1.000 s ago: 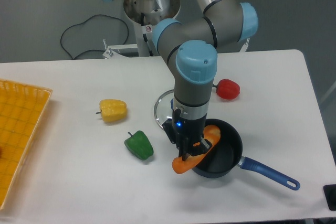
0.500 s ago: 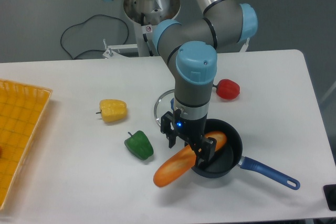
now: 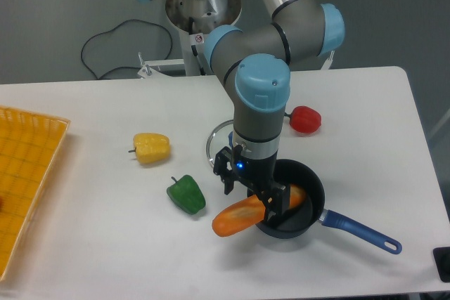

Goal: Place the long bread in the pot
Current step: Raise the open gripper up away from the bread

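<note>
White table [image 3: 365,117]. Long bread [image 3: 242,217] lying across pot [image 3: 309,191] rim; gripper [image 3: 252,189] spread, holding nothing. Likely light, stiff, slippery: grasp mid-length.

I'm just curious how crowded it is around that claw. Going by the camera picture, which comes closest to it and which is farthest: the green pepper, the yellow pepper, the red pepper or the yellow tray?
Measured from the gripper:
1. Green pepper, just to its left in the picture.
2. Red pepper, behind it, to the right.
3. Yellow pepper, farther left and back.
4. Yellow tray, at the table's far left edge.
</note>
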`<state>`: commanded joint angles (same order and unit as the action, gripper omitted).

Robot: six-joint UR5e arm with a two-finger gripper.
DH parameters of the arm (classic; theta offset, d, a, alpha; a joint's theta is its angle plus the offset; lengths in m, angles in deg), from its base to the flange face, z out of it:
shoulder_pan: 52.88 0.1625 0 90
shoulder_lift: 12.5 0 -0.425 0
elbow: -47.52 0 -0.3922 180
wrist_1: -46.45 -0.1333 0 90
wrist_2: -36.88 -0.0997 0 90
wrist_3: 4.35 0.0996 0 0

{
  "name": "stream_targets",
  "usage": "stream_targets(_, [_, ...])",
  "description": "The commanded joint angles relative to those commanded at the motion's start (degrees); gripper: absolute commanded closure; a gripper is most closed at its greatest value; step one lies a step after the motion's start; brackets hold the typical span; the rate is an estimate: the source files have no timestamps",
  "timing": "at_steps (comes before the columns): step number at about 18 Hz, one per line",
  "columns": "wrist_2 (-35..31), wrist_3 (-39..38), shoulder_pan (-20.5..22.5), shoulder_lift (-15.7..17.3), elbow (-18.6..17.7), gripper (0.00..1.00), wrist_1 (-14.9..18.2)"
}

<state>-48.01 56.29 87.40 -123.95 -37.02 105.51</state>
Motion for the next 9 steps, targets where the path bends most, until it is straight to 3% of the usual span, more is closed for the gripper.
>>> stream_targets(4, [-2.1, 2.3, -0.2, 0.8, -1.9, 0.00, 0.1])
stream_targets(9, [-13.5, 5.8, -3.2, 0.7, -2.5, 0.00, 1.6])
